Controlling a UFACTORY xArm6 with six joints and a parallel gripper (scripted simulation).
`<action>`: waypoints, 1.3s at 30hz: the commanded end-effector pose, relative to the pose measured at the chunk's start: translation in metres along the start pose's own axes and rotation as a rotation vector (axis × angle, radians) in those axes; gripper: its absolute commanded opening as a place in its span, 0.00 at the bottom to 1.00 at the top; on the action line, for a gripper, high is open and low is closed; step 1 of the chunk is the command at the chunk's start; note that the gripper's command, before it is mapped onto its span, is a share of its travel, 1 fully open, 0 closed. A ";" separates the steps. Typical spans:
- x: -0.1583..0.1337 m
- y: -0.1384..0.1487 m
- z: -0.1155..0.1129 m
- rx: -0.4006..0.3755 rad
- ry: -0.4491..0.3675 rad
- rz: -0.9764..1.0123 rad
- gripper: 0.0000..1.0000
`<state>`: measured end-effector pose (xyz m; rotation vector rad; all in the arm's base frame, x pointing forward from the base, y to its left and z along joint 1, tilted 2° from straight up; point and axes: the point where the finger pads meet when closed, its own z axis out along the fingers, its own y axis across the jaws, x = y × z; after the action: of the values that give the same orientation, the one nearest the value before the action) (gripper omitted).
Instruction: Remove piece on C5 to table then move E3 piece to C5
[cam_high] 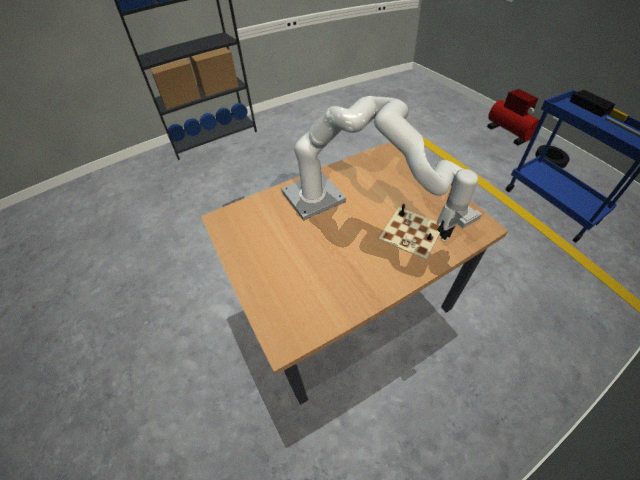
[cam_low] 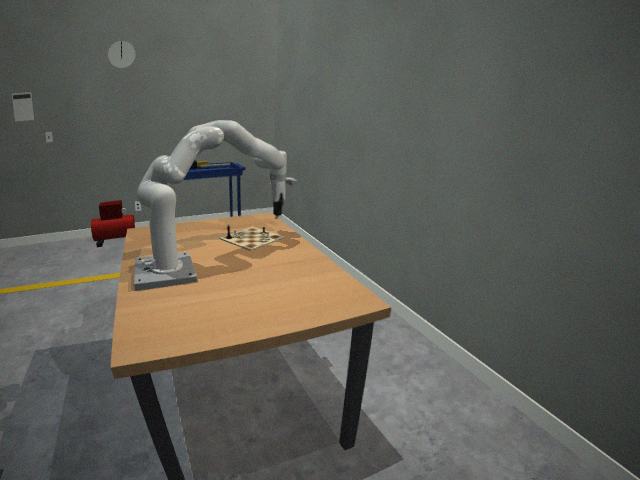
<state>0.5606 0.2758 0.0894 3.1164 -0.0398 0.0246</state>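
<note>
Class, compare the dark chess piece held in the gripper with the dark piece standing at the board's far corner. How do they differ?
The held dark piece is clamped between the fingers of the gripper, beyond the edge of the board; the corner dark piece stands free on its square. The held one hangs above the table; the corner one rests on the board. Both are dark and upright.

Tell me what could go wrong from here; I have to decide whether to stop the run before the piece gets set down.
The gripper is shut on a small dark chess piece just off the chessboard, close to the table's edge. A tilted release could tip the piece or roll it off. Lowering so near the board could also nudge the black piece on the nearest squares.
</note>
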 end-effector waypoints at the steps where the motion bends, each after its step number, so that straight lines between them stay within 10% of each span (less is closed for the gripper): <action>1: 0.002 -0.001 0.023 0.002 0.004 0.000 0.00; 15: 0.002 -0.001 0.066 0.002 0.004 0.000 0.00; 39: 0.002 -0.001 0.068 0.002 0.004 0.000 0.00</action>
<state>0.5625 0.2745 0.0190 3.1161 -0.0399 0.0236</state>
